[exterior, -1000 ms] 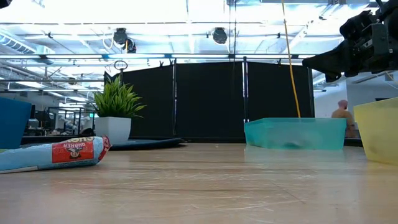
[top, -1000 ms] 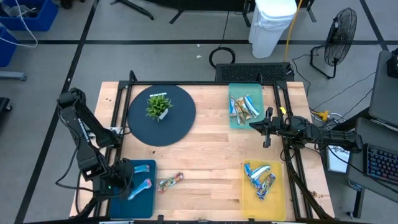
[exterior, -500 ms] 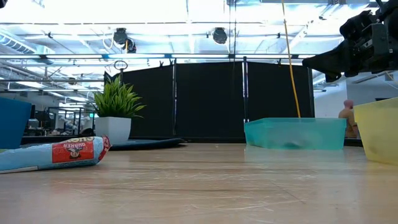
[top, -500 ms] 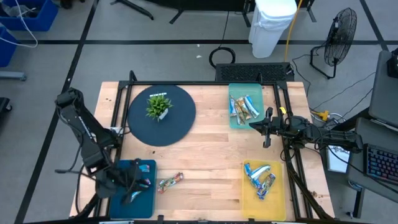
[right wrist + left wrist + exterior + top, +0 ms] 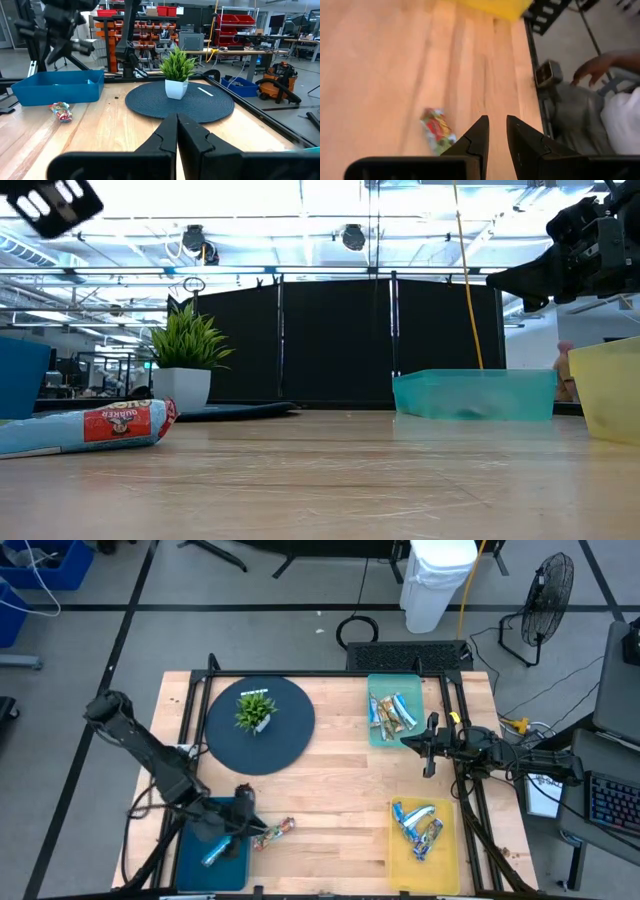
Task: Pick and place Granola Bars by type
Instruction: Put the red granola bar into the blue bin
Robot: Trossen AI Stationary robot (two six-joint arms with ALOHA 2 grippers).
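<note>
One multicoloured granola bar [image 5: 272,832] lies flat on the wood just right of the blue tray [image 5: 190,865]; it also shows as the bar [image 5: 436,131], the bar [image 5: 85,428] and the bar [image 5: 61,111]. Another bar [image 5: 214,852] lies in the blue tray. The teal tray [image 5: 378,685] holds several bars [image 5: 393,712], and so does the yellow tray [image 5: 447,840], with its bars [image 5: 418,823]. My left gripper [image 5: 242,820] [image 5: 497,125] hovers over the blue tray's right rim, beside the loose bar, open by a narrow gap and empty. My right gripper [image 5: 428,746] [image 5: 177,120] waits, shut, between the teal and yellow trays.
A potted plant [image 5: 255,710] stands on a round dark mat [image 5: 290,735] at the far left of the table. Bare wood stretches across the table's middle. A person's hand [image 5: 592,67] and white sleeve [image 5: 622,120] show beyond the table's edge.
My left gripper has swung from over the blue tray's left part toward the table's right, ending above the tray's right rim close to the loose bar, and has come into the low view. My right arm has kept still.
</note>
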